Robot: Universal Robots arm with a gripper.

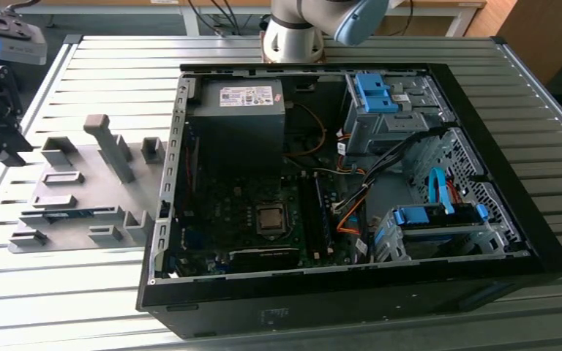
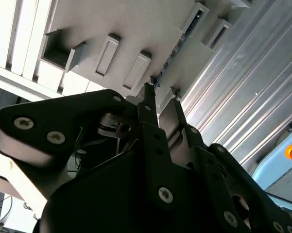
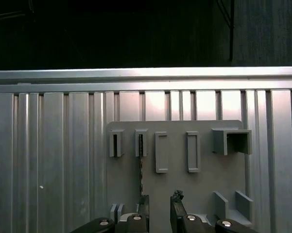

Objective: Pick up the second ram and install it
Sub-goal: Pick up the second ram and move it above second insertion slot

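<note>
The gripper point(image 3: 159, 208) hangs with its fingers spread above the gray holder plate point(image 3: 204, 182). The second ram point(image 3: 140, 170) sits edge-up in the plate's slots; open ribbed table point(image 3: 48, 160) lies beside.

A table point(image 1: 85, 307) of ribbed silvery metal slats spreads beneath and all around the gripper point(image 3: 159, 200) under soft, even light, and well beyond it, past the table's far edge, stand a pale wooden desk point(image 1: 437, 4) and a brown wooden panel point(image 1: 544, 29).
</note>
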